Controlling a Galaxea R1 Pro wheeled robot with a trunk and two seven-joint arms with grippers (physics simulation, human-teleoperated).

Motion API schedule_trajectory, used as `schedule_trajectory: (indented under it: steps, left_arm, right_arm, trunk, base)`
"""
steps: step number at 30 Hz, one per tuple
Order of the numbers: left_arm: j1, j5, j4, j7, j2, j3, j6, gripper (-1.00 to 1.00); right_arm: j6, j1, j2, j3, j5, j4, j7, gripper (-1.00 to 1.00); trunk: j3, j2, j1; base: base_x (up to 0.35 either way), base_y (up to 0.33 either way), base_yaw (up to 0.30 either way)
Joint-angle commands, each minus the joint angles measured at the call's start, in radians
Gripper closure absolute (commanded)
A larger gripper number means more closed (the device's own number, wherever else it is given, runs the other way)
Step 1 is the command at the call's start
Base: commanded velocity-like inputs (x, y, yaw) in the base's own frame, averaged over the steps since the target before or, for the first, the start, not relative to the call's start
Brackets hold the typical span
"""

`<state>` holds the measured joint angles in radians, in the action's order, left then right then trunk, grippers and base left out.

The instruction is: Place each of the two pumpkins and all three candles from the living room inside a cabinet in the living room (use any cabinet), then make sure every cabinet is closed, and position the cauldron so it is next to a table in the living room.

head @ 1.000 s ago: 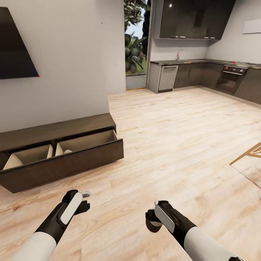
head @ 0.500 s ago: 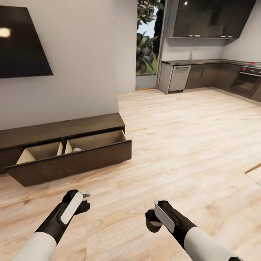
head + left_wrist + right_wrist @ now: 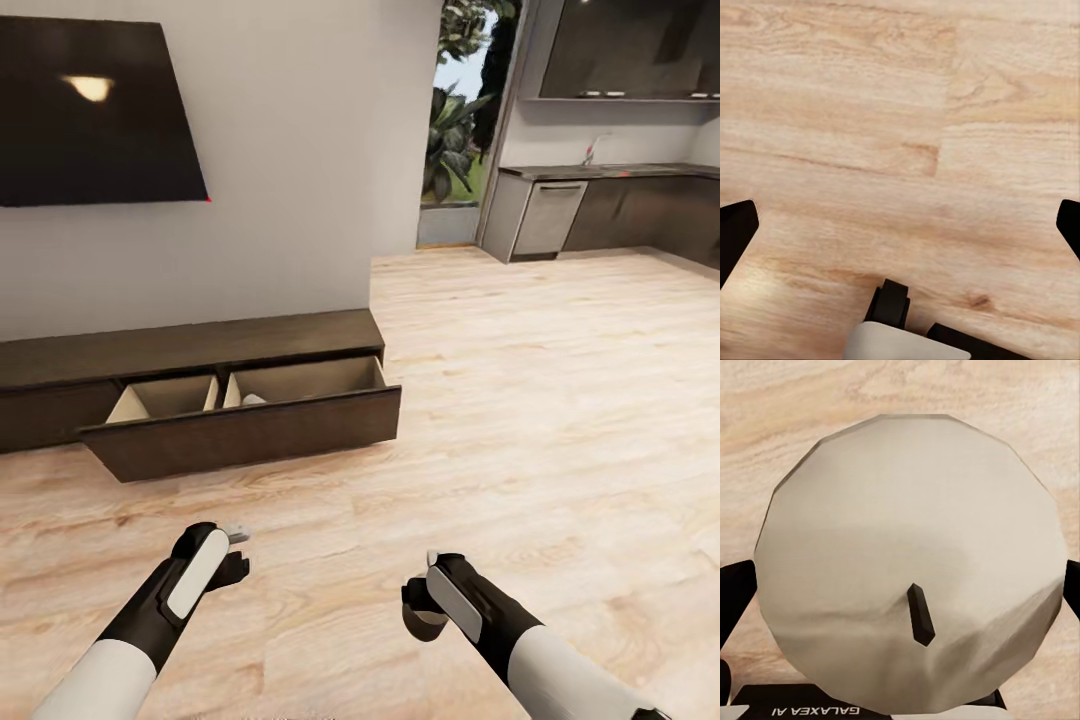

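Note:
The long, low dark brown cabinet stands against the grey wall under the TV. Its wide drawer is pulled out, showing two pale wood compartments. A small pale object, possibly a candle, lies in the right compartment. My right gripper hangs low over the plank floor, shut on a pale grey candle with a short black wick. Over the floor in front of the drawer, my left gripper is open with bare planks between its fingers. No pumpkins or cauldron are in view.
A black wall-mounted TV hangs above the cabinet. To the right of the wall's end, a glazed opening with plants and dark kitchen units lie at the back. Light wood floor stretches open to the right.
The whole picture has slid right, so the camera has turned left; the cabinet and TV now sit more centrally. Both arms hold the same pose, the candle still in the right gripper.

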<state>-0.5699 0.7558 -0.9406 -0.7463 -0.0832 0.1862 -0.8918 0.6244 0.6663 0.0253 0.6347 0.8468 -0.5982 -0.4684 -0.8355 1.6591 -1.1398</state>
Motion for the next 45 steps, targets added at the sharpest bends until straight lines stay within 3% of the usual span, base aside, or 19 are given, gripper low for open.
schedule_trajectory:
  steps: [1, 12, 16, 23, 28, 30, 34, 41, 45]
  left_arm:
    - [-0.001, 0.011, -0.001, -0.011, -0.001, 0.004, -0.001, -1.00]
    - [-0.001, 0.011, -0.005, -0.009, -0.003, 0.004, -0.002, -1.00]
    - [-0.001, 0.010, -0.022, -0.014, -0.003, 0.004, -0.008, -1.00]
    - [0.018, 0.010, -0.221, -0.016, -0.016, 0.002, -0.078, -1.00]
    - [0.124, 0.017, -0.502, -0.015, -0.067, 0.001, -0.100, -1.00]
    - [0.163, 0.017, -0.559, -0.015, -0.076, 0.000, -0.102, -1.00]
    - [0.189, 0.016, -0.606, -0.015, -0.084, 0.003, -0.104, -1.00]
    - [0.194, 0.017, -0.619, -0.010, -0.084, -0.022, -0.104, -1.00]
    - [0.194, 0.017, -0.619, -0.009, -0.081, -0.023, -0.102, -1.00]
  right_arm:
    - [0.000, 0.001, -0.001, 0.005, 0.011, -0.002, -0.010, 1.00]
    - [0.002, 0.001, 0.000, 0.004, 0.011, -0.006, -0.010, 1.00]
    - [0.027, 0.001, -0.003, 0.000, 0.020, -0.100, -0.015, 1.00]
    - [0.127, 0.001, -0.004, -0.007, 0.031, -0.282, -0.017, 1.00]
    - [0.230, 0.001, -0.006, -0.009, 0.034, -0.426, -0.019, 1.00]
    - [0.255, 0.000, -0.008, -0.017, 0.038, -0.511, -0.020, 1.00]
    - [0.329, -0.004, -0.011, -0.134, 0.049, -0.627, -0.023, 1.00]
    - [0.375, -0.005, -0.022, -0.378, 0.050, -0.701, -0.018, 1.00]
    - [0.375, -0.006, -0.034, -0.451, 0.053, -0.719, -0.011, 1.00]
  trunk:
    - [-0.001, 0.000, 0.000]
    - [-0.005, 0.000, 0.000]
    - [-0.006, 0.000, 0.000]
    - [-0.009, 0.000, 0.000]
    - [-0.009, 0.000, 0.000]
    - [-0.009, 0.000, 0.000]
    - [-0.009, 0.000, 0.000]
    - [-0.009, 0.000, 0.000]
    - [-0.009, 0.000, 0.000]
  base:
    - [0.000, 0.000, 0.272]
    - [0.100, 0.018, 0.223]
    - [0.092, 0.019, 0.071]
    - [0.009, 0.002, 0.190]
    - [0.001, 0.000, 0.026]
    - [0.000, 0.000, 0.005]
    - [0.000, 0.000, 0.001]
    - [0.116, 0.000, 0.000]
    - [0.257, 0.000, 0.000]
